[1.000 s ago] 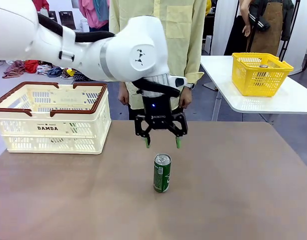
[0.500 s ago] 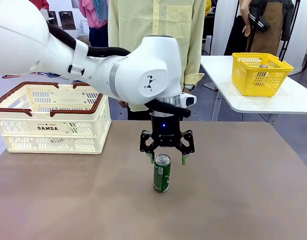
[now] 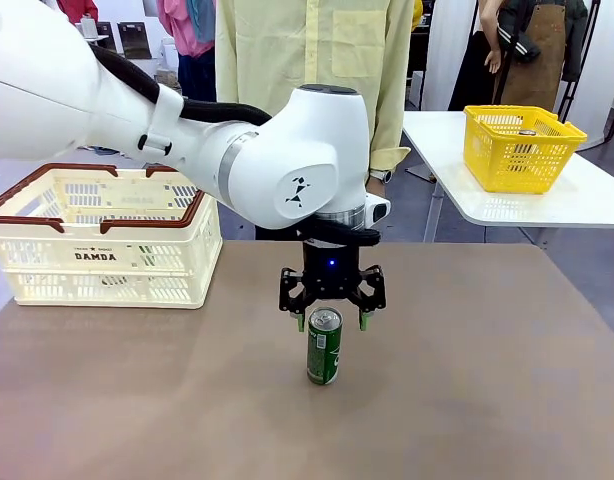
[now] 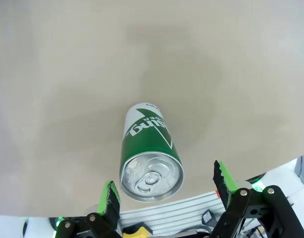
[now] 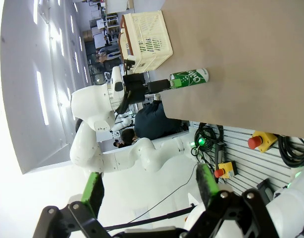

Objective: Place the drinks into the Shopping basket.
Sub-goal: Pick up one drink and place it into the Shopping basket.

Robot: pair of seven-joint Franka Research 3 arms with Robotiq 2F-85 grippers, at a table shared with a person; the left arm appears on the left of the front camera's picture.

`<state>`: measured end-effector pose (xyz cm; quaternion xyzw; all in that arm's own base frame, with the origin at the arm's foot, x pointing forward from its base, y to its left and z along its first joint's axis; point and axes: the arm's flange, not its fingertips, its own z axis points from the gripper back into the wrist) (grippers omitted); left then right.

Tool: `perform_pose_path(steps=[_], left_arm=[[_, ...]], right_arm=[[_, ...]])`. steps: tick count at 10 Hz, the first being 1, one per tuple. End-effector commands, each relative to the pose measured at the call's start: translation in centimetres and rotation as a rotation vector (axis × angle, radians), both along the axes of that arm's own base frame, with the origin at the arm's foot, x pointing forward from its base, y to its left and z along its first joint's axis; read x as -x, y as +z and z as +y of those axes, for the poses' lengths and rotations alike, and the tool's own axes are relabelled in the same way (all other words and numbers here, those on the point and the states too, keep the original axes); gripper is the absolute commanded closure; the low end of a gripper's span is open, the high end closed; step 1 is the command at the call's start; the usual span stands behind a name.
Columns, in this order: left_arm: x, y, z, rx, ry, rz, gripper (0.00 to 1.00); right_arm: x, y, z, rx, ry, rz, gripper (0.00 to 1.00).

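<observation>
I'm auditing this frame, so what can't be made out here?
Shopping basket, floor: front view, its near wall hides it.
Yellow basket, contents: front view, too small.
Green can, lettering: front view, too small.
Person, hands: front view, the left arm covers them.

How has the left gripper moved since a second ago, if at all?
Yes: left gripper came down, from above the green can to flanking its top, still open.

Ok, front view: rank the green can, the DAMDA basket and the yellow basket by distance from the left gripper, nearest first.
1. green can, right under the left gripper, centre.
2. Shopping basket, at the far left of the table.
3. yellow basket, on the white side table, far right.
</observation>
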<state>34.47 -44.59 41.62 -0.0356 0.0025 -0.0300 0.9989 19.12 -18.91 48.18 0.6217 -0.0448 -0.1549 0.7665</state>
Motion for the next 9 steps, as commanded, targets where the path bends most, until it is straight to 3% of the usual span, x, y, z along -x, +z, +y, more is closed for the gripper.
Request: perform_pose_path(steps=[1,9], left_arm=[[0.1,0.5,0.2,-0.007,-0.003,-0.021,0.0],[-1.3,-3.1,0.8,-0.039,0.018,0.101,0.0]], right_arm=[[0.0,0.3,0.0,-0.011,-0.002,-0.011,0.0],[0.0,0.3,0.0,-0.011,-0.002,-0.011,0.0]])
